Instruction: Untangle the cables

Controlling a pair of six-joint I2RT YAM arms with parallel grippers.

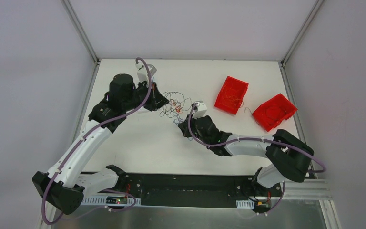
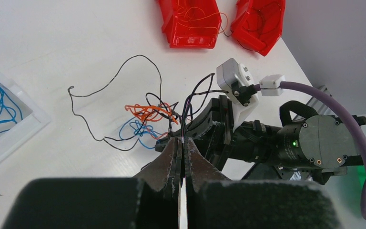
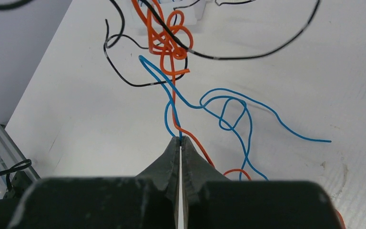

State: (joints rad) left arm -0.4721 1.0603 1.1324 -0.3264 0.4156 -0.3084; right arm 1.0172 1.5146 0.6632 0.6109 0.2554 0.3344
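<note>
**Left claw (image 2: 183, 141) and right claw (image 3: 180, 139) both pinch the cables**

The left claw is shut tight. Thin black cables (image 2: 189, 102) go up from between its tips. The right claw is shut tight too. A thin blue cable (image 3: 170, 119) runs into its tips, and a thin orange cable (image 3: 173, 95) goes by right next to them. The two claws are apart, with the black fingers of the right claw well below the tips of the left claw.

The bunch of thin, bendy cables (image 1: 174, 105) in blue, orange and black lies near the middle of the flat white table (image 1: 138, 143), between the two arms. The orange loops are knotted in a small ball. One long black loop spreads out wide on the table. Blue squiggles lie loose beside the orange knot.

Two red plastic boxes (image 1: 238, 83) (image 1: 290, 109) sit on the right side of the table, well away from the bunch. One has orange wires in it and the other has black wires. A white tray (image 2: 28, 126) with blue wires in it lies on the other side of the bunch from the boxes.
</note>
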